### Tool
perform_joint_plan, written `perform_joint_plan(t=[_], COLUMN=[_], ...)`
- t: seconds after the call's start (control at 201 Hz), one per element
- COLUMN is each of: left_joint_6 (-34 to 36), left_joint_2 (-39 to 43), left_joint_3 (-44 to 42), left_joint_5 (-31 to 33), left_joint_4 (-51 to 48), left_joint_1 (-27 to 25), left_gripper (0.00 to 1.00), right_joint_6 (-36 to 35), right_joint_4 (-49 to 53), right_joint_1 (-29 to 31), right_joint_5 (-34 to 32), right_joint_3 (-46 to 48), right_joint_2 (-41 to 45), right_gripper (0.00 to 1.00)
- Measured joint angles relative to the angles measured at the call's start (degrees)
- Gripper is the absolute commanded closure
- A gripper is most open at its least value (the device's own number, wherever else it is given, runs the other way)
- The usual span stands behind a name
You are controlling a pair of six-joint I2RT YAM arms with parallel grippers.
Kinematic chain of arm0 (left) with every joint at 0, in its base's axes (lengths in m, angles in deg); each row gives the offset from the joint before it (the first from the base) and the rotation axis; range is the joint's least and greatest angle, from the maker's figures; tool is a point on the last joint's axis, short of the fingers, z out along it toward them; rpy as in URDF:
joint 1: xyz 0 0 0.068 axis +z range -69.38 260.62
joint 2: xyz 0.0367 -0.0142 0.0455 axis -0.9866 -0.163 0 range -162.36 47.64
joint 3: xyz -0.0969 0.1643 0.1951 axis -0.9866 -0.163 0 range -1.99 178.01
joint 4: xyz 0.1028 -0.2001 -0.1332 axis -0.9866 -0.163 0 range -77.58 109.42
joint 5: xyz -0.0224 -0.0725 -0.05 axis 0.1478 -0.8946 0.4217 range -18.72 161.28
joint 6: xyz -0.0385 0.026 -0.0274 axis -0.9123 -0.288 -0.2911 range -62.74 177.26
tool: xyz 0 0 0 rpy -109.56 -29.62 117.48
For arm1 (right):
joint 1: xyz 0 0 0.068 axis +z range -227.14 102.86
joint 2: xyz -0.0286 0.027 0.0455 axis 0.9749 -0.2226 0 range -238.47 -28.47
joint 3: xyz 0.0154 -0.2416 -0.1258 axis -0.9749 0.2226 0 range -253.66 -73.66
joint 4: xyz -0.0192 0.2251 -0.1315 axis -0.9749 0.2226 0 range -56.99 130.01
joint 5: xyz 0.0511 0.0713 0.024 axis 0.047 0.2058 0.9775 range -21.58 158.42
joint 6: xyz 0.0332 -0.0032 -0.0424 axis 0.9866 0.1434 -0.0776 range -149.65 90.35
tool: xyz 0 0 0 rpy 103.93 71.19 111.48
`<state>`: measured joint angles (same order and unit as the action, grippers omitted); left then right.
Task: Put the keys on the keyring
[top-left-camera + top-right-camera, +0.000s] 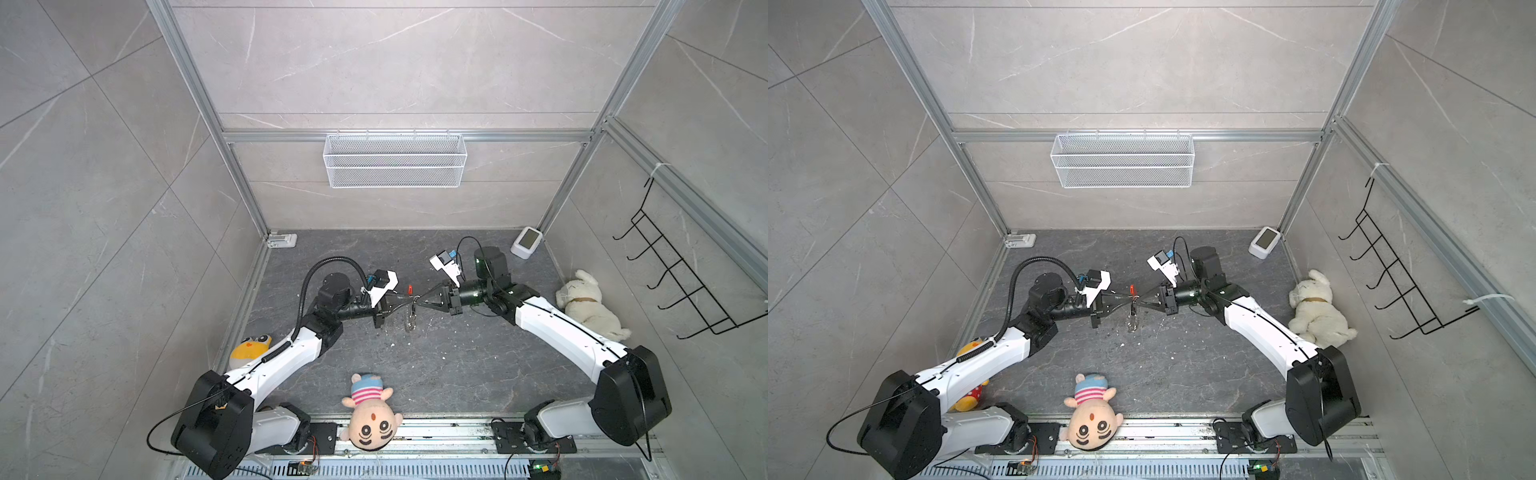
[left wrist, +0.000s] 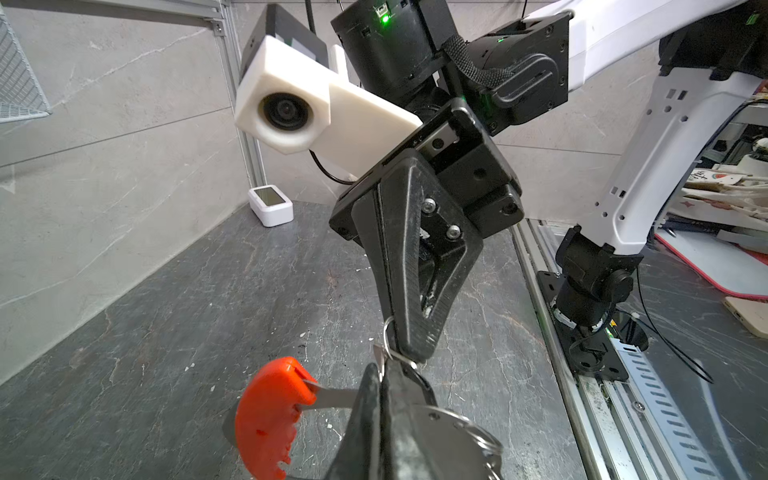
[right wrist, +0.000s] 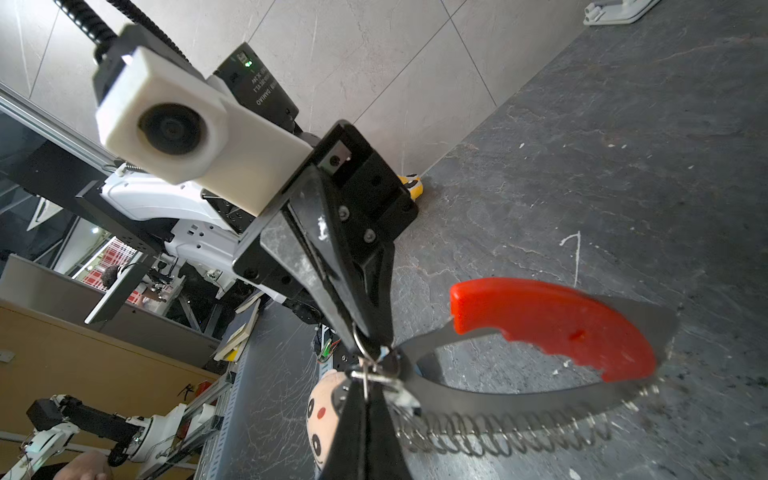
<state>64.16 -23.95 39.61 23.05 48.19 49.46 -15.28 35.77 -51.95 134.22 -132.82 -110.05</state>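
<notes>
The left pincer (image 2: 380,370) is closed on the metal band of the keyring (image 3: 519,399), just beside its red segment (image 2: 270,415), and holds the loop up in the air above the middle of the tabletop (image 1: 457,365). The right pincer (image 3: 365,381) is closed too, tip to tip with the left one, pinching a small silver ring (image 2: 388,332) at the narrow end of the same loop. In the right wrist view the oval loop spreads away from both tips, the red segment on one side and a row of small silver rings (image 3: 498,434) strung along the other. In both top views a short strand of metal (image 1: 410,321) hangs down from the meeting point; the keys are too small to pick out there. A striped-shirt doll (image 1: 371,411) lies at the near edge, a white plush dog (image 1: 590,307) lies by the right arm and a yellow plush (image 1: 249,347) by the left arm. A white mesh basket (image 1: 395,160) hangs on the back wall
</notes>
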Motion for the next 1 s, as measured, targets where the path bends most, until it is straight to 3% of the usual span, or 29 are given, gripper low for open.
perform_joint_plan(t=[0.633,0.996], left_joint_6=[-0.09,-2.23], left_joint_2=[0.74,1.90], left_joint_3=[-0.07,-0.26], left_joint_5=[0.00,-2.01], left_joint_4=[1.03,5.29], left_joint_1=[0.42,1.16], left_gripper=[1.00,1.00], right_joint_6=[4.09,4.11], right_joint_4=[-8.26,-9.62], right_joint_1=[-1.33,-1.90], right_joint_5=[7.69,7.82], right_joint_3=[0.22,1.55], right_joint_2=[-4.85,-7.50], right_gripper=[1.00,1.00])
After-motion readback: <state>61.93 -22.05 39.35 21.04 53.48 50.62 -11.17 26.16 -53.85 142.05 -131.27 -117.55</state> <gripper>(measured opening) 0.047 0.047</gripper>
